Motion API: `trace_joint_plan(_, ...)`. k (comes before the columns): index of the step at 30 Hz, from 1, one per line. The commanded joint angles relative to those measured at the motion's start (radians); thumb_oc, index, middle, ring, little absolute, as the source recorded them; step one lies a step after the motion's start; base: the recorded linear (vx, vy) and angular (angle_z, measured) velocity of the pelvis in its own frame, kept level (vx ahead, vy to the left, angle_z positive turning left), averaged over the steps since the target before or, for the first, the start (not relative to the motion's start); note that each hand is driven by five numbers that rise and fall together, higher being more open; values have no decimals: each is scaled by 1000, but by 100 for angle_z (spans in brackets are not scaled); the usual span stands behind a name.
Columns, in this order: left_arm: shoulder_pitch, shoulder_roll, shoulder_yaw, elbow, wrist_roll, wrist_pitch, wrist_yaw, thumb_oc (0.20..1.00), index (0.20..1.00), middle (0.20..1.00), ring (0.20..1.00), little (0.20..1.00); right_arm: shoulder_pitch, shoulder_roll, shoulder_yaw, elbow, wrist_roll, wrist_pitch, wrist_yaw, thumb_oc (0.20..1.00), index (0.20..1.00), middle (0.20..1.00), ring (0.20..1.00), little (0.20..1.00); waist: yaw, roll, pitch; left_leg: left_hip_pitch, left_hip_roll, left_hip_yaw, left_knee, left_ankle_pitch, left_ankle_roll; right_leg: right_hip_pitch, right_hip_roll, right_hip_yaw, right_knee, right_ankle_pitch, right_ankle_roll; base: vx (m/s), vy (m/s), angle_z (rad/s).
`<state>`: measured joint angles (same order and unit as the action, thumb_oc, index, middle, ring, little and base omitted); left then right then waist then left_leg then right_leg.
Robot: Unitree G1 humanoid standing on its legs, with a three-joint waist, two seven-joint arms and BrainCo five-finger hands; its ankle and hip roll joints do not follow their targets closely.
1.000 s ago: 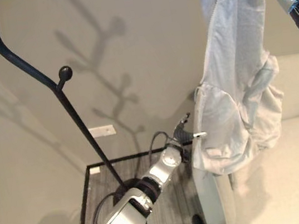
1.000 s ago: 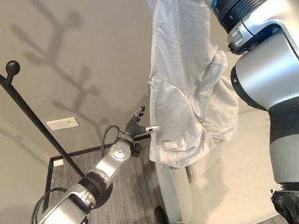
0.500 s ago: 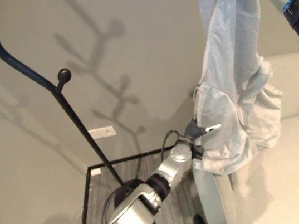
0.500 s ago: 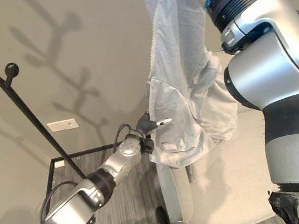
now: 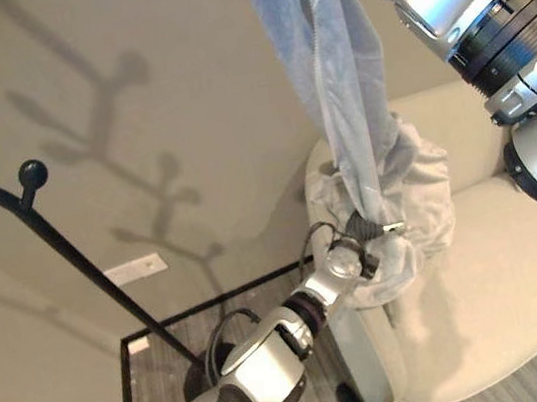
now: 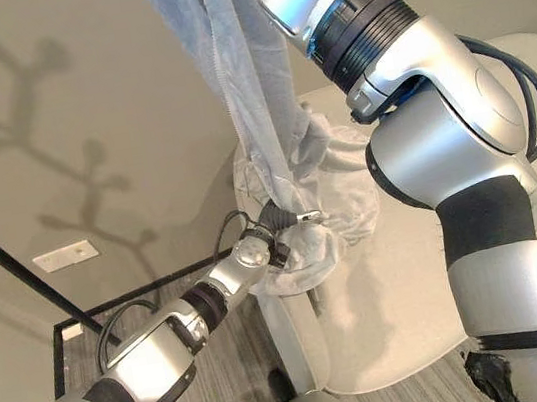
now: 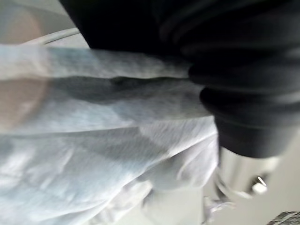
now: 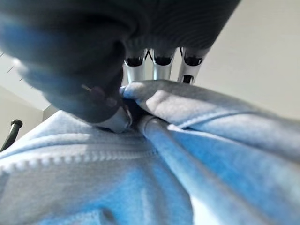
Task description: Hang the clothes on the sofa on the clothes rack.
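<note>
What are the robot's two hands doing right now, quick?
Left hand: at the bunched lower part of the pale jacket; fingers hidden, so cannot be told.
Right hand: closed on the jacket's top, holding it up.

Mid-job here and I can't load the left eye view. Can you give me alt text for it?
A pale grey jacket hangs from the raised right arm, bunching on the cream sofa. The left hand is at the bunched lower part of the jacket. At left stands the black clothes rack, bare, against a beige wall.
</note>
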<state>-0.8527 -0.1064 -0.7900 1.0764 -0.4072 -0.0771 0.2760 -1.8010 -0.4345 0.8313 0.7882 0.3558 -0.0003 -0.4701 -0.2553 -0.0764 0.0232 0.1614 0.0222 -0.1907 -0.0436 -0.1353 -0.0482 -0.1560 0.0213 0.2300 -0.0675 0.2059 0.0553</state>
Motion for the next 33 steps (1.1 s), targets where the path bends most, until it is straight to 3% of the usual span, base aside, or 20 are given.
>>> trace_joint_plan(1,-126,-62,43,99,51,-32,12,200,200,200,200,200,-131,21,-40,153,30,-43,-6,200,200,200,200,200,2,8,-20,-6,52,-33,-44,-3,-8,-33,-50,21,144,-118,82,7,2,-10)
trace_joint_plan(7,-115,-28,47,101,66,-25,24,200,200,200,200,200,-122,9,-44,174,39,-42,-4,200,200,200,200,200,7,16,-19,-6,51,-31,-44,-2,-6,-28,-50,19,143,-120,80,-6,-1,-8)
trace_joint_plan(15,-107,48,85,117,90,-4,47,200,200,200,200,200,-115,-50,-47,204,40,-27,6,200,200,200,200,200,47,24,-18,-9,50,-49,-44,2,-8,-18,-61,-8,147,-129,79,-6,-15,9)
trace_joint_plan(19,-113,113,70,32,171,-13,70,200,200,200,200,200,-128,-98,-21,234,36,-31,11,200,200,200,200,200,76,28,-13,-15,48,-65,-44,7,-6,-14,-65,-26,146,-131,78,-19,-13,8)
trace_joint_plan(22,-70,248,80,-170,281,-18,99,200,200,200,200,200,-106,-223,-11,191,23,-38,7,200,200,200,200,200,117,25,-4,-27,43,-90,-44,17,-7,-10,-78,-52,145,-130,78,-52,-16,19)
trace_joint_plan(23,-68,250,79,-174,282,-15,98,200,200,200,200,200,-103,-223,-13,189,23,-37,7,200,200,200,200,200,117,28,-6,-22,47,-89,-44,8,-5,-5,-74,-54,145,-138,77,-71,-19,34)
trace_joint_plan(25,28,391,134,-385,338,-27,98,200,200,200,200,200,-56,-338,-30,105,1,-37,1,200,200,200,200,200,153,26,-2,-31,42,-108,-44,17,-4,3,-88,-72,137,-132,79,-55,-12,28)
trace_joint_plan(27,67,422,155,-445,346,-29,91,200,200,200,200,200,-37,-361,-41,82,-5,-36,1,200,200,200,200,200,160,26,-2,-29,42,-112,-44,17,-3,7,-90,-76,135,-132,79,-22,13,17)
trace_joint_plan(29,199,518,238,-609,373,-42,69,200,200,200,200,200,5,-422,-66,51,-36,-28,5,200,200,200,200,200,190,28,-5,-23,37,-122,-44,13,3,22,-100,-82,128,-130,81,-28,38,11)
trace_joint_plan(33,329,582,317,-726,389,-53,50,200,200,200,200,200,17,-443,-86,49,-51,-26,1,200,200,200,200,200,208,30,-12,-10,25,-120,-44,6,14,34,-112,-76,117,-121,87,-29,71,10)
